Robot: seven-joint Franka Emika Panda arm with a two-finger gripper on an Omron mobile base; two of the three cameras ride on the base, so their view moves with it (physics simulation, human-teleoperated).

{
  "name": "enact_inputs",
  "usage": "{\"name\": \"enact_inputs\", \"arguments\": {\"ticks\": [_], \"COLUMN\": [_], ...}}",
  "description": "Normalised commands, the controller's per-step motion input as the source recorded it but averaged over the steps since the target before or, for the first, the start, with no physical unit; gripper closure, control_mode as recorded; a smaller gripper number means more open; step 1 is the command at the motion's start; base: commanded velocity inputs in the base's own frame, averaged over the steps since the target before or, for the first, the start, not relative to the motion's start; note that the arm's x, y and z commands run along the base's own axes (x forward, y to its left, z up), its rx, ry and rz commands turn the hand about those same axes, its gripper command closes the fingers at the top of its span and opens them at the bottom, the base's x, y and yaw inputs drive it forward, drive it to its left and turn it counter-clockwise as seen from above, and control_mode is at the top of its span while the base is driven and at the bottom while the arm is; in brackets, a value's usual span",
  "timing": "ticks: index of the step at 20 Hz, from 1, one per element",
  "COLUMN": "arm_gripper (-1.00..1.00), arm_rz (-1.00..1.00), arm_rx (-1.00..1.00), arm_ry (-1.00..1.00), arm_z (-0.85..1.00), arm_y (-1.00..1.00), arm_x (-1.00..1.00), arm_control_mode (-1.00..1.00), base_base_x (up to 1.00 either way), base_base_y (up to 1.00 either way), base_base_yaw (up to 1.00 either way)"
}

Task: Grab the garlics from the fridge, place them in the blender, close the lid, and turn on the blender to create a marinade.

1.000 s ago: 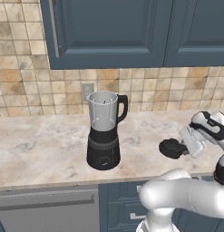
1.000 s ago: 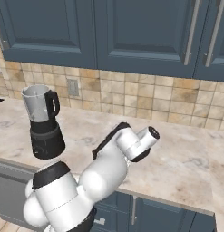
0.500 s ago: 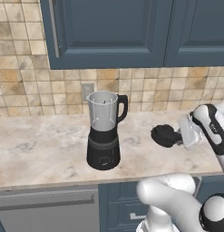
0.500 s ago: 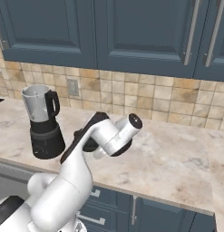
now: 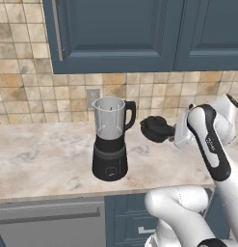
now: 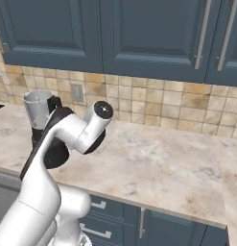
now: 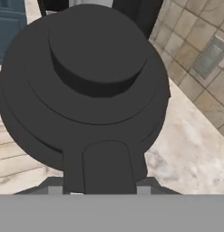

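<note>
The gripper (image 5: 169,131) holds the lid (image 5: 156,129) clamped by its side tab, carrying it in the air above the marble counter (image 5: 38,154), just to the right of the blender (image 5: 111,139). The lid is roughly level, its domed top up and its edge facing the jar's black handle, close to it but apart. The blender stands upright on the counter below the blue cabinets (image 5: 115,34), its jar mouth uncovered; whether anything lies inside the jar is hard to tell through the clear wall. In the hand view the lid (image 7: 86,86) sits close before the camera, knob forward, with the tiled backsplash (image 7: 199,41) to its right
</note>
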Motion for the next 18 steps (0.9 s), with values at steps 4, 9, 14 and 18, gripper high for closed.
{"name": "enact_inputs", "arguments": {"ticks": [4,9,14,18], "arm_gripper": [1.0,1.0,1.0,1.0], "arm_rz": [-0.05,-0.01,0.0,0.0], "arm_rx": [0.0,0.0,0.0,-0.1], "arm_ry": [-0.04,-0.01,0.01,0.11], "arm_z": [1.0,1.0,0.8,0.07], "arm_y": [0.5,0.43,0.62,0.58], "arm_x": [0.0,0.15,0.64,0.71], "arm_control_mode": [-1.0,-1.0,-1.0,-1.0], "base_base_x": [0.0,0.0,0.0,0.0], "base_base_y": [0.0,0.0,0.0,0.0], "base_base_yaw": [0.0,0.0,0.0,0.0]}}
